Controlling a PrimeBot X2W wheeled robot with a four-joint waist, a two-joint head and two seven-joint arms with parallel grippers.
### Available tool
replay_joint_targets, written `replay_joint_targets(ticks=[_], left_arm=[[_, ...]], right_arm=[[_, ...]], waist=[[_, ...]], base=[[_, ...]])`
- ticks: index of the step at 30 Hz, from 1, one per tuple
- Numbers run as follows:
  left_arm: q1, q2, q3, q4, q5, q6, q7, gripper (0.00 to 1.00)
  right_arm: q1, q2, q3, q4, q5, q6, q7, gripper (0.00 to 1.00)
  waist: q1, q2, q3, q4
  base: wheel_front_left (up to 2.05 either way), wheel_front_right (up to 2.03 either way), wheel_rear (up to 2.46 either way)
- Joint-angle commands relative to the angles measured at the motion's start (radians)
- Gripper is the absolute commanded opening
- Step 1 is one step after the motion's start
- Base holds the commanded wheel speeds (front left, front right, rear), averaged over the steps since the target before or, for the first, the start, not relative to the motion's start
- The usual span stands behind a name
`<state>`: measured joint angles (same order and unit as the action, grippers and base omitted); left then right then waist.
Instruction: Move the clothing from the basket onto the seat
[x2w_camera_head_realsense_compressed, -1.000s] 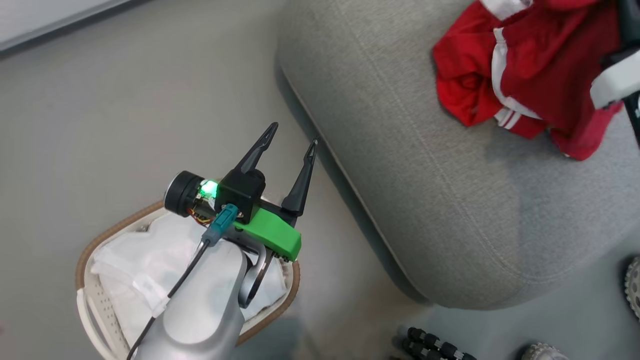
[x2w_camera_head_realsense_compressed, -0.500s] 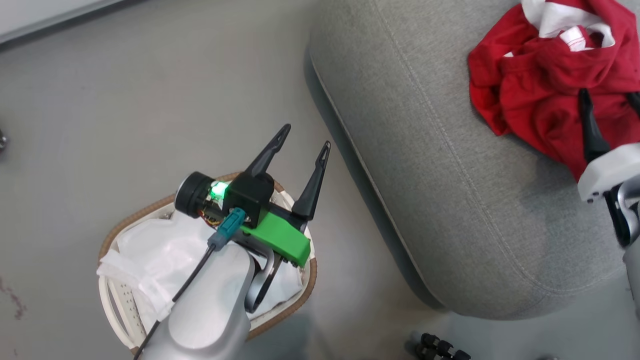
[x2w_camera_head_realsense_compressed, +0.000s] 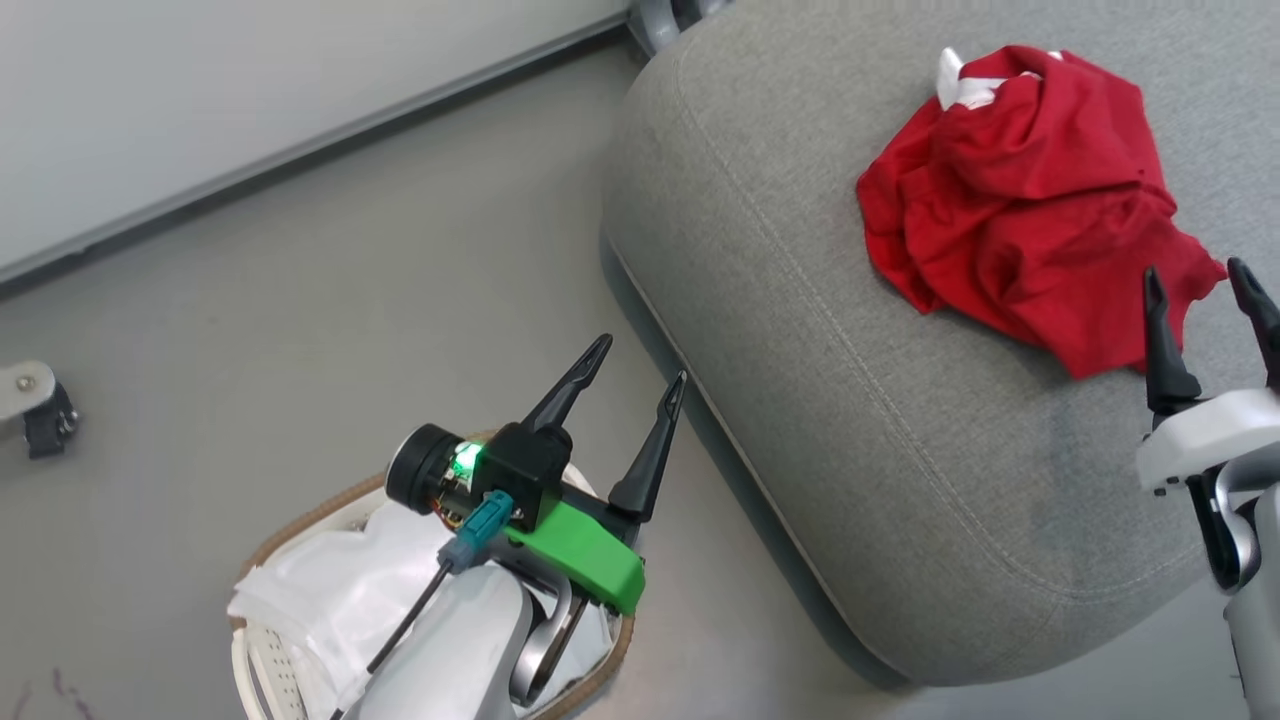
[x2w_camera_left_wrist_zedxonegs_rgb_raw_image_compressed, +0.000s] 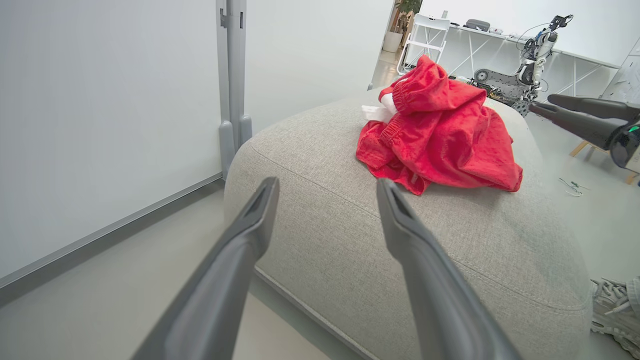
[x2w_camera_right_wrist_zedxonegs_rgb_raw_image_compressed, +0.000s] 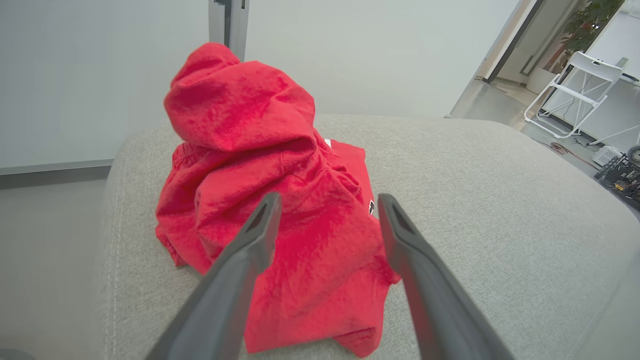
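Clothing (x2w_camera_head_realsense_compressed: 1020, 210) lies in a crumpled red heap on the seat (x2w_camera_head_realsense_compressed: 850, 420), just ahead of the right gripper (x2w_camera_head_realsense_compressed: 1195, 270). That gripper's two fingers are spread wide with nothing clamped between them. In the head view a corner of the heap shows in the gap between the fingertips (whether cloth and fingers touch cannot be told).

Half a second ago one dark finger lay across the red cloth. Now both tips stand at the heap's near edge, and the cloth sits slack on the upholstery. The head camera has also swung, so the foot of the wall has come into view.

The right wrist enters at the lower right edge of the head view, fingers pointing up that view toward the heap. The left forearm rises from the bottom over the basket (x2w_camera_head_realsense_compressed: 300, 520) and its white liner cloth (x2w_camera_head_realsense_compressed: 340, 590). The left gripper (x2w_camera_head_realsense_compressed: 642, 360) is wide apart and empty, angled toward the seat's rounded edge.
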<state>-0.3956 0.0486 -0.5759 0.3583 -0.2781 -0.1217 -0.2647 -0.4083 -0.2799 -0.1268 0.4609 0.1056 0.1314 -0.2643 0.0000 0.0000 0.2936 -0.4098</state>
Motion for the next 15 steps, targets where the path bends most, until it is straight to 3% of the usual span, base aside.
replay_joint_targets(ticks=[1, 8, 15], left_arm=[[0.022, 0.004, 0.002, -0.006, -0.009, 0.007, 0.001, 1.0], [0.074, 0.004, 0.024, -0.013, -0.034, 0.034, 0.001, 1.0], [0.128, 0.004, 0.097, 0.0, -0.038, 0.074, 0.001, 1.0]], right_arm=[[0.026, 0.001, 0.0, -0.012, 0.005, -0.001, 0.0, 1.0], [0.076, 0.029, 0.013, -0.055, 0.014, -0.001, 0.0, 1.0], [0.096, 0.063, 0.062, -0.09, 0.03, -0.001, 0.0, 1.0]], waist=[[0.0, 0.0, -0.058, -0.011], [0.0, 0.0, -0.114, 0.028], [0.0, 0.0, -0.139, 0.131]], base=[[0.0, 0.0, 0.0], [0.0, 0.0, 0.0], [0.0, 0.0, 0.0]])
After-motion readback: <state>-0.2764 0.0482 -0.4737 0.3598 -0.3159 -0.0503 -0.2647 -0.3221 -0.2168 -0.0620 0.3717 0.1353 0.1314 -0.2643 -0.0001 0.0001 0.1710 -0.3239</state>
